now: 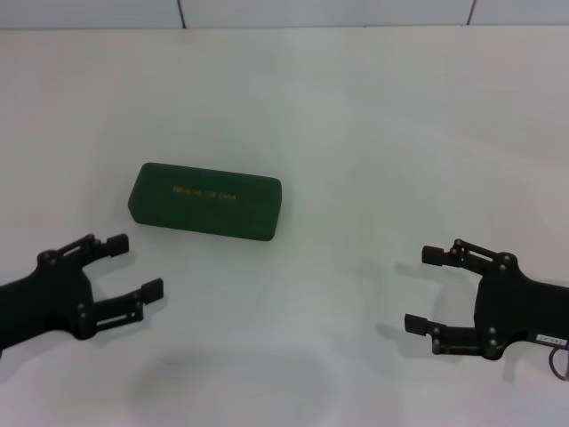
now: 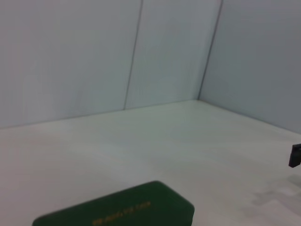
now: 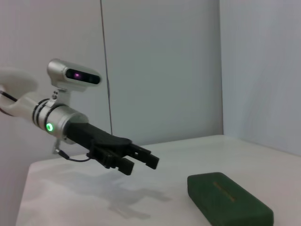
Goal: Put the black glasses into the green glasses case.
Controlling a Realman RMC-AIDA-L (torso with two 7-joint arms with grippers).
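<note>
The closed green glasses case [image 1: 205, 200] lies at one o'clock from the open left gripper [image 1: 133, 268]; the right gripper [image 1: 427, 290], also open, sits well apart.

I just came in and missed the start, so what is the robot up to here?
Nothing is being handled right now. The green glasses case lies shut on the white table, gold lettering up. The left gripper hangs open beside its near left end, and the right gripper hangs open well off to the right. Both are empty. No glasses are visible in any view.
</note>
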